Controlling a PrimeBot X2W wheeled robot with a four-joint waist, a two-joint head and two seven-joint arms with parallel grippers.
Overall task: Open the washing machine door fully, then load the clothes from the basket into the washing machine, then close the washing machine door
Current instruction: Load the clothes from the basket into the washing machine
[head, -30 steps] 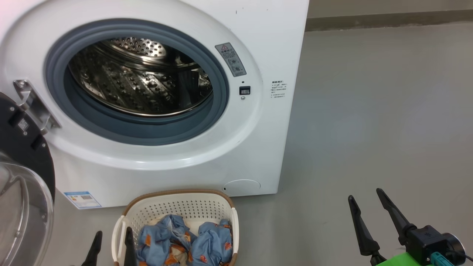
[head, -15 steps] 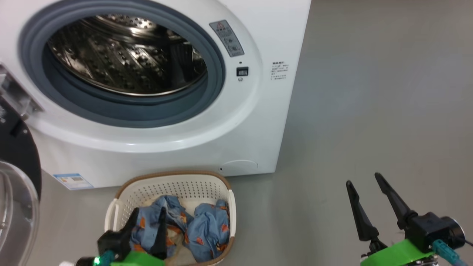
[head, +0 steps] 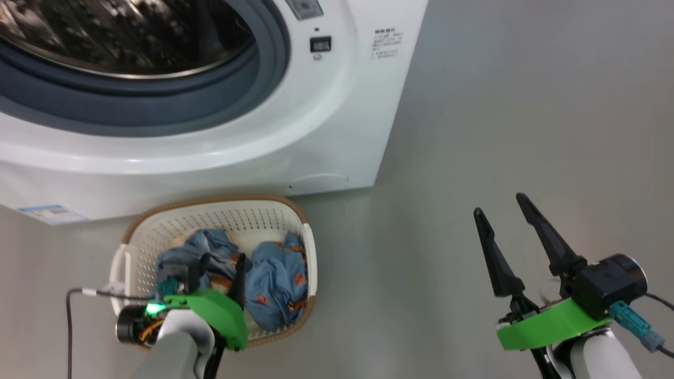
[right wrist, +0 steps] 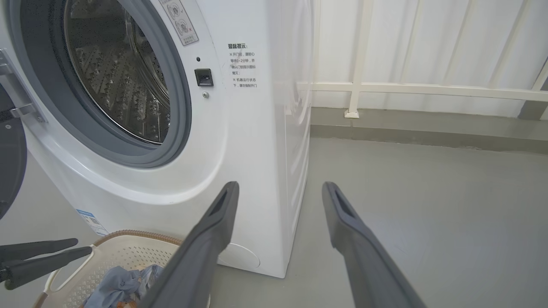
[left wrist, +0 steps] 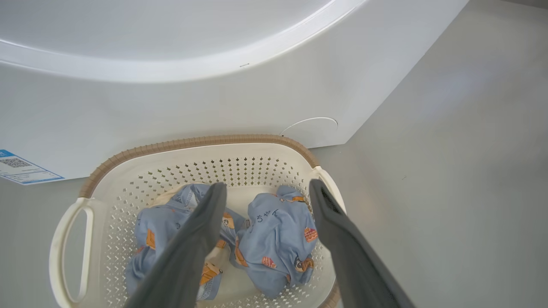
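Observation:
The cream perforated basket [head: 210,208] sits on the floor right in front of the white washing machine [head: 210,152]. Light blue clothes [head: 274,279] with orange prints lie crumpled in it. My left gripper [head: 223,259] hangs open just above the clothes [left wrist: 274,235], fingers pointing into the basket [left wrist: 197,142], with nothing between them. To the right, over bare floor, my right gripper [head: 500,203] is open and empty. The drum [head: 131,37] is uncovered. The washing machine door [right wrist: 10,162] is swung open, its dark edge at the far left of the right wrist view.
Grey floor [head: 526,105] stretches right of the machine. A white railing [right wrist: 406,90] and a low kerb run along the back. A blue label sticker [head: 50,213] marks the machine's lower left corner. My left gripper [right wrist: 84,245] reaches over the basket [right wrist: 128,246].
The head camera has tilted down, so the whole scene shifted. My left gripper has come forward over the basket and lowered toward the clothes. Both grippers stay open.

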